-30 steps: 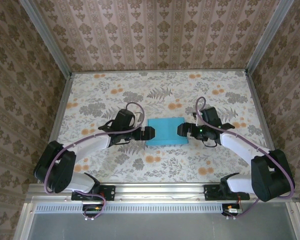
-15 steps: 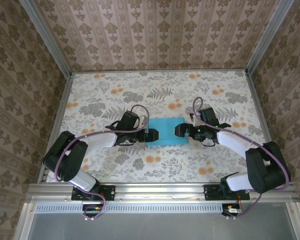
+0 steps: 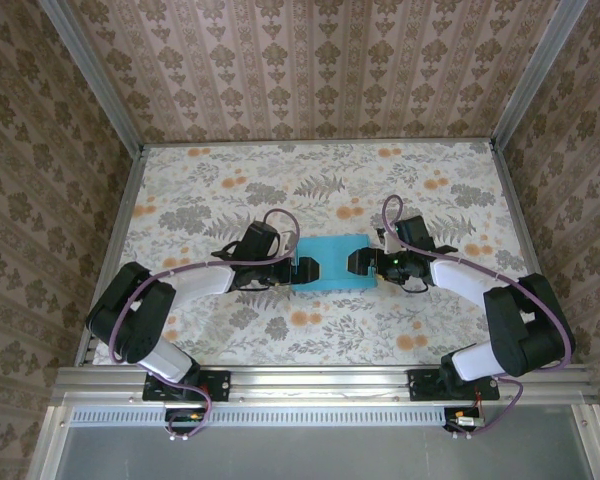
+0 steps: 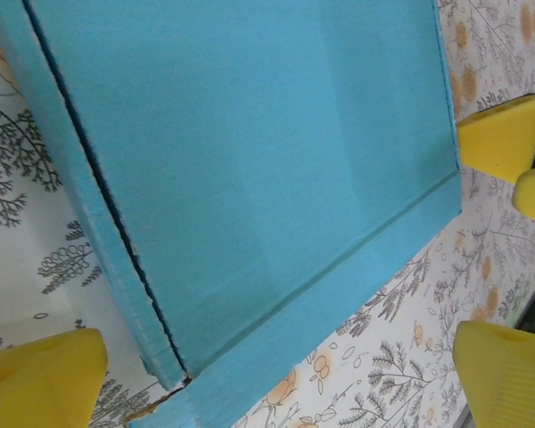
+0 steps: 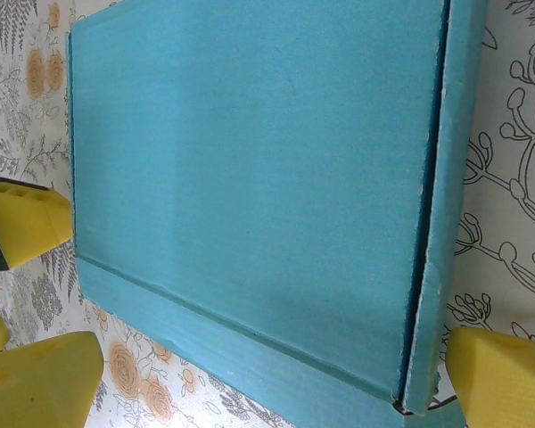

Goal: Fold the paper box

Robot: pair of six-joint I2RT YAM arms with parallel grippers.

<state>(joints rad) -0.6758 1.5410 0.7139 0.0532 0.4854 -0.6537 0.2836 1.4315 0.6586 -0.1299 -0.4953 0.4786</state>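
Paper box (image 3: pixel 335 263): turquoise rectangle lying flat at mid-table, long side running left to right.
Left gripper (image 3: pixel 306 268): at the box's left end, overlapping its edge.
Right gripper (image 3: pixel 357 262): at the box's right end, facing the left gripper.
Table (image 3: pixel 230 185): floral-patterned surface.
Walls (image 3: pixel 310 70): damask-patterned, on three sides.

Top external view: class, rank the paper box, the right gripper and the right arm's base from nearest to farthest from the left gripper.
1. paper box, directly in front of the left gripper.
2. right gripper, at the box's opposite end.
3. right arm's base, at the near edge of the table, on the right.
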